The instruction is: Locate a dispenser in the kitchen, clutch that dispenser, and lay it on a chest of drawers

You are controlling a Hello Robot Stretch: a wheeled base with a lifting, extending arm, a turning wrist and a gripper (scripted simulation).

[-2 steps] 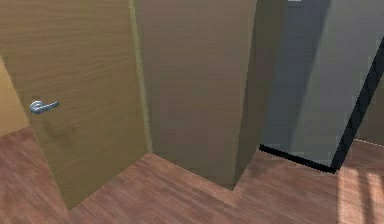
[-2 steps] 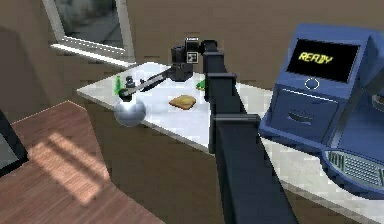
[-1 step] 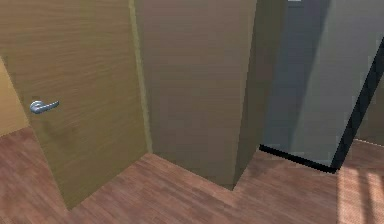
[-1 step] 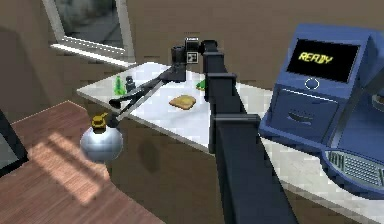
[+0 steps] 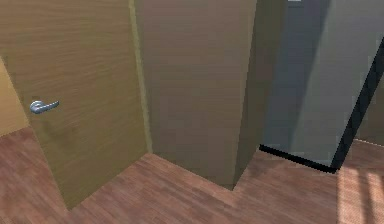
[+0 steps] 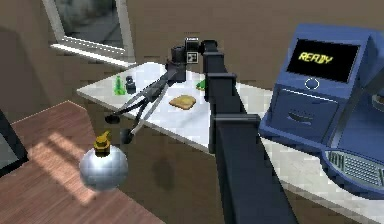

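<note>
A round silver dispenser [image 6: 103, 167] with a yellow pump top hangs at the far end of my gripper [image 6: 119, 132], clear of the wooden floor behind it, so the gripper holds it. The dark arm [image 6: 232, 130] rises from the bottom edge of the arm side view toward a white counter [image 6: 150, 108]. The thin fingers [image 6: 140, 108] slant down and left from the gripper's body, and the dispenser's yellow top sits right at their tips.
On the white counter stand small green bottles [image 6: 128, 84] and a slice of toast [image 6: 182, 102]. A blue coffee machine [image 6: 325, 85] is at the right. Ahead are a wooden door [image 5: 75, 95] with a metal handle [image 5: 42, 105], an olive wall corner [image 5: 200, 85] and wooden floor [image 5: 180, 200].
</note>
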